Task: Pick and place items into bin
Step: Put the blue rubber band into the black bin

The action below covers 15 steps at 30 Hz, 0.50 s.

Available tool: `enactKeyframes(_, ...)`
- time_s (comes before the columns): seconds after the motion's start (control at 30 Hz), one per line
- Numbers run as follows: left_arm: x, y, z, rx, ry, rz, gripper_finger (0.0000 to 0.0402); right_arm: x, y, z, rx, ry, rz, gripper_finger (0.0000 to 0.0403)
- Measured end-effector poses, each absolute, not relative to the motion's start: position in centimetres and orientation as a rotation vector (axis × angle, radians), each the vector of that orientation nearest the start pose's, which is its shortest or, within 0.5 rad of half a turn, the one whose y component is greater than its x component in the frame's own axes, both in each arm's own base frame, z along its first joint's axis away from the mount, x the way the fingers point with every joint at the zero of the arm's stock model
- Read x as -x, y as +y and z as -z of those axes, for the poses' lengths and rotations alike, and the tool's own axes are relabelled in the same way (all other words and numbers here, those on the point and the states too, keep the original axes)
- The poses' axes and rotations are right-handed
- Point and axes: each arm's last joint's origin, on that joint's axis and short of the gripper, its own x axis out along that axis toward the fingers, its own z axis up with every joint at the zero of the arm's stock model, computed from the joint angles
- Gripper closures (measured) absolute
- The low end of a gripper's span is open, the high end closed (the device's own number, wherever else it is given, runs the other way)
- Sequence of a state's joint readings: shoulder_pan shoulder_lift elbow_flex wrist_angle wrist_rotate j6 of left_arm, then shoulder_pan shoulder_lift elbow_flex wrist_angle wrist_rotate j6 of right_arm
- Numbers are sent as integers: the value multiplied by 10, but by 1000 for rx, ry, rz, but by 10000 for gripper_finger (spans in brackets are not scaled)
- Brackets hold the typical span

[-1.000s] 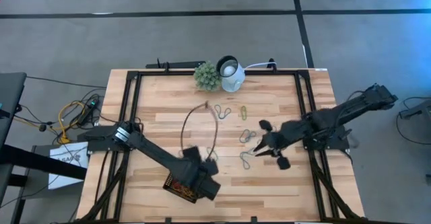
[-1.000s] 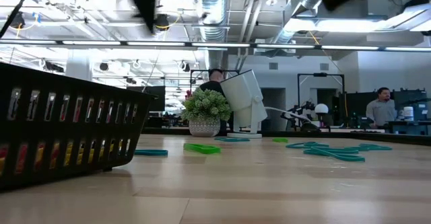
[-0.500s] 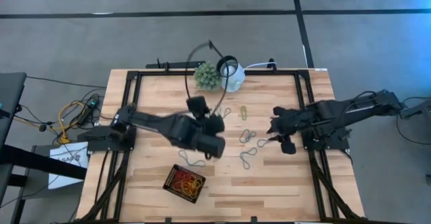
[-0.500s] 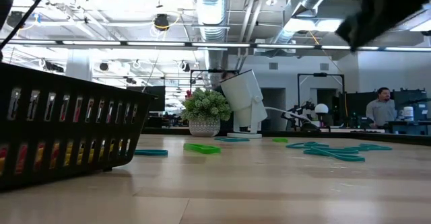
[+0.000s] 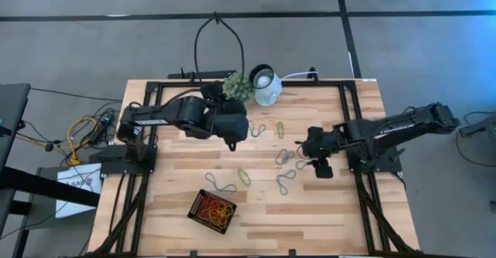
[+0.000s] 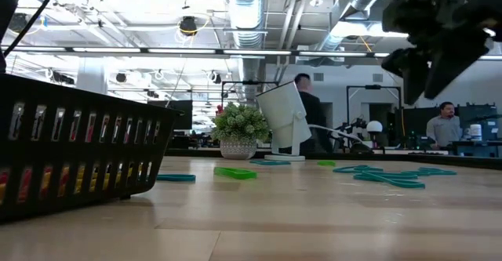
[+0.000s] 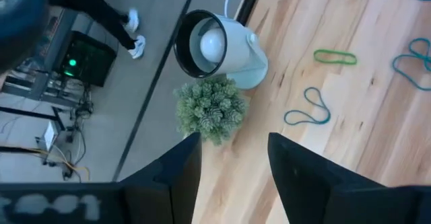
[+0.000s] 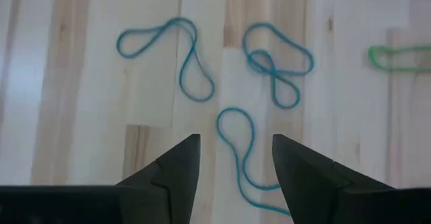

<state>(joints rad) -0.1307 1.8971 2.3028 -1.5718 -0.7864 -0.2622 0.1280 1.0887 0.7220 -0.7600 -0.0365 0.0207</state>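
Hovering above the worktop (image 5: 325, 211) with its two dark fingers spread apart and nothing between them, the right gripper (image 8: 232, 162) looks straight down on three teal rubber-band loops (image 8: 273, 59) that lie loose on the pale wood, one of them running between the finger tips, with a green loop (image 8: 399, 56) off to the side. From above, the right gripper (image 5: 308, 151) sits just beside the cluster of loops (image 5: 285, 157) right of the worktop's middle, its arm reaching in from the right edge. The left gripper (image 7: 232, 160) is also parted and empty, held over the far part of the worktop near the green plant ball (image 7: 210, 109) and the white round lamp (image 7: 219, 46), with a teal loop (image 7: 308, 109) and a green loop (image 7: 335, 56) on the wood beyond it. In the high view the left gripper (image 5: 232, 138) hangs just this side of the plant ball (image 5: 239, 87). The bin (image 5: 213, 210) lies near the front edge, left of centre and well apart from both grippers, with red, orange and yellow bands heaped inside. A dark loop (image 5: 220, 184) and a yellow-green loop (image 5: 244, 176) lie on the wood just behind it. Two people (image 6: 443, 128) show in the room behind.
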Motion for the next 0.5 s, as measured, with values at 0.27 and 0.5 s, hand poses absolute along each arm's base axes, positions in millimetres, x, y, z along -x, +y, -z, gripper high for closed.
enactKeyframes(0.27,-338,-24,-427,-350,991,-666,239,-174,-5,-244,-3,997,-19,220)
enactKeyframes(0.5,-338,-22,-426,-348,997,-663,239,-190,-17,-208,-82,1010,24,224)
